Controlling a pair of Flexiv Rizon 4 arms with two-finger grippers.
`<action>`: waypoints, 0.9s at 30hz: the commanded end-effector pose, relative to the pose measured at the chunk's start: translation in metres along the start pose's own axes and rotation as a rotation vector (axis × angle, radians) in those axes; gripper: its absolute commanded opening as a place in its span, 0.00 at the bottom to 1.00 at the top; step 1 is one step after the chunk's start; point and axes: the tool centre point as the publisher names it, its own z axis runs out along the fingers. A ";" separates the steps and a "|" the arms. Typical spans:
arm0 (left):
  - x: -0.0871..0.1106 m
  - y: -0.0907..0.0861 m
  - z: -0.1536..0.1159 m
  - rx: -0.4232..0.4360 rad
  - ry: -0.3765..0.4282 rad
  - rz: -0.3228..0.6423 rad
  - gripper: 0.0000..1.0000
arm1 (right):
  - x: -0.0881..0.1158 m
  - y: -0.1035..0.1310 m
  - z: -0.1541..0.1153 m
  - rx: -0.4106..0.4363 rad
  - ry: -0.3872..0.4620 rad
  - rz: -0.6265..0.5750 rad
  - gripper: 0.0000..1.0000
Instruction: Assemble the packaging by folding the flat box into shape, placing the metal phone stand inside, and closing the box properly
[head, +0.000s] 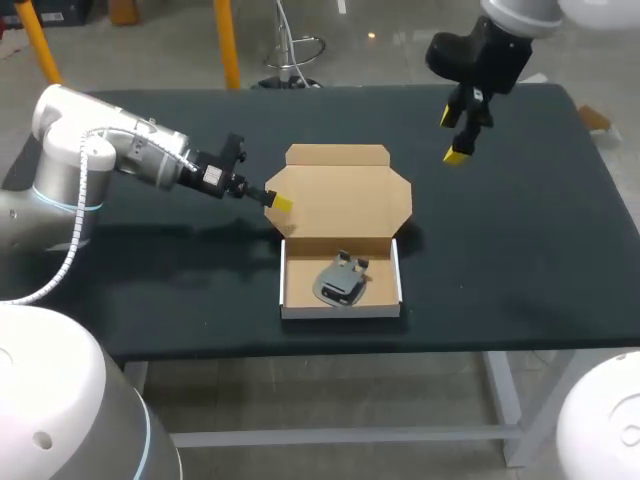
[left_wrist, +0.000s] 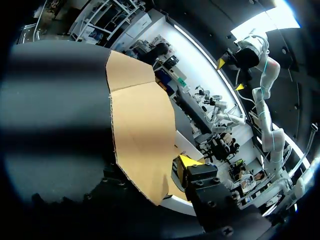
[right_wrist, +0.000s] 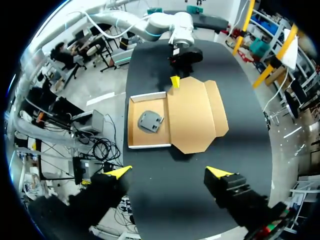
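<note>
A brown cardboard box stands at the table's middle. Its tray (head: 292, 290) is folded up, white outside, and its lid (head: 345, 200) stands open behind it. The grey metal phone stand (head: 340, 280) lies inside the tray. My left gripper (head: 278, 200) is at the lid's left edge; in the left wrist view the lid (left_wrist: 140, 125) covers one side of that gripper (left_wrist: 170, 167). My right gripper (head: 453, 137) hangs open, high over the back right of the table. Its wrist view looks down on the lid (right_wrist: 197, 115), the tray (right_wrist: 132, 125) and the stand (right_wrist: 150, 121).
The dark tabletop (head: 520, 250) holds nothing else. Bare surface lies to the right of the box and along the front edge. My left arm (head: 130, 155) lies low over the table's left side.
</note>
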 end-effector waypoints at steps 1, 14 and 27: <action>0.005 0.000 0.003 -0.001 -0.005 0.011 0.45 | 0.004 0.001 -0.002 0.002 -0.003 -0.004 1.00; 0.017 -0.009 0.012 0.010 0.010 0.052 0.34 | 0.008 0.002 -0.002 0.009 -0.005 -0.011 1.00; 0.019 -0.013 0.013 0.033 0.013 0.080 0.16 | 0.012 0.004 0.002 0.021 0.008 -0.020 1.00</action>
